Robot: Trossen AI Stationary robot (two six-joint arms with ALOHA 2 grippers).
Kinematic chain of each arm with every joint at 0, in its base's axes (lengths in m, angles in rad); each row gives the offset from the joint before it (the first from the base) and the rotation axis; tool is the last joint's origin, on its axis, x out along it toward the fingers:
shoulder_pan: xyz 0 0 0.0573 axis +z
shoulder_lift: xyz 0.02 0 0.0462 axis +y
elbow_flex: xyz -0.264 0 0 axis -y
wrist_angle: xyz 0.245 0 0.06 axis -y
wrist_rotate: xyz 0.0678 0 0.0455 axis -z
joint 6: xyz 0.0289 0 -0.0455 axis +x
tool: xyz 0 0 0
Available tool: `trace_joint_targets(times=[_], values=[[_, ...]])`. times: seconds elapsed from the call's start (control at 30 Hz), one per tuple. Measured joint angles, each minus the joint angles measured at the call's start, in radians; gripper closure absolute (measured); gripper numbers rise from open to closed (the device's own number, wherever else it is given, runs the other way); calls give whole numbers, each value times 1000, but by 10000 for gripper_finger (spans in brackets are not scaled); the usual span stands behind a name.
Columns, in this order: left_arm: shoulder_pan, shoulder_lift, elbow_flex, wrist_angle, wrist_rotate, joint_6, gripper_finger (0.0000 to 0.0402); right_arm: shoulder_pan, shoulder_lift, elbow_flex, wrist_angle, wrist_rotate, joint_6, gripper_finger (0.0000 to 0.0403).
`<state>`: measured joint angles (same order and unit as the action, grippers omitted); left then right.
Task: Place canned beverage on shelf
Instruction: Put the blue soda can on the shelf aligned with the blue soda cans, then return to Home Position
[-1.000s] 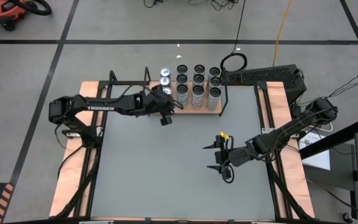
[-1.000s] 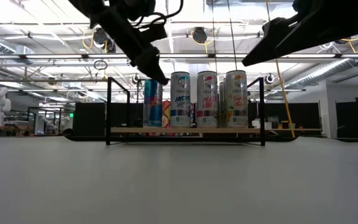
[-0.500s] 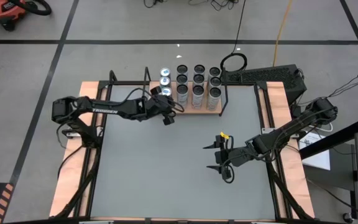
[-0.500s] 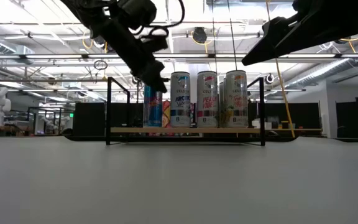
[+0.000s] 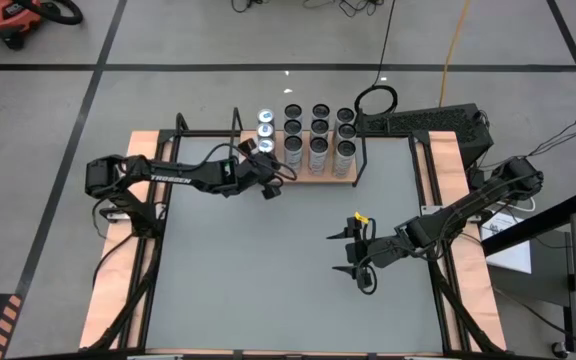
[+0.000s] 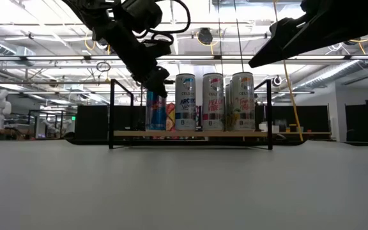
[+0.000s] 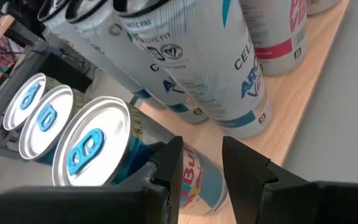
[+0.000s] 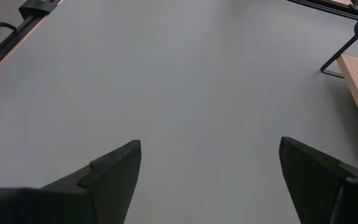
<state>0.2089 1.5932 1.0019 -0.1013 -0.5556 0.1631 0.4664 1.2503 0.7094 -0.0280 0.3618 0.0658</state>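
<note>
Your right end effector (image 5: 348, 252) hangs wide open over bare grey worktop (image 5: 268, 280). Your left end effector (image 7: 201, 165) is released beside the blue-topped can (image 7: 95, 149) on the shelf (image 5: 353, 178). White cans (image 6: 185, 102) read "CELSIUS".

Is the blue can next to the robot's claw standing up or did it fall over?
Standing up. The blue can stands on the shelf beside the tall white cans, round top facing up. The left gripper is beside it.

Left gripper (image 5: 268, 172) jaws slightly apart, arm outstretched; right gripper (image 5: 346, 251) jaws wide, raised.
</note>
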Motion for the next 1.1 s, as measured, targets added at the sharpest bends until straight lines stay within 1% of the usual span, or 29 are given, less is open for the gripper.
trace_joint_targets(times=[0.27, 0.4, 0.47, 0.6, 0.8, 0.9, 1.03, 1.1], values=[[-2, 0, 0, -25, -2, -28, 302, 0, 0, 0, 0, 0, 0, 85], [-27, -16, 0, -47, -2, -28, 302, 0, 0, 0, -1, 0, 3, 85], [-49, -43, 0, -53, 1, -28, 302, 0, 0, 0, -1, -1, 11, 85], [-95, -143, 0, -66, 8, -27, 302, 0, -27, 0, -12, -1, 10, 85], [-113, -343, 0, -93, 135, 46, 302, 0, -177, 0, -9, -1, -62, 85], [-110, -447, 0, -124, 215, 70, 302, 0, -268, 0, -53, -1, -127, 93], [-113, -573, -4, -151, 309, 62, 302, 0, -377, 0, -145, -2, -165, 130], [-117, -627, -38, -120, 366, 51, 302, 0, -422, 0, -171, -21, -169, 156]])
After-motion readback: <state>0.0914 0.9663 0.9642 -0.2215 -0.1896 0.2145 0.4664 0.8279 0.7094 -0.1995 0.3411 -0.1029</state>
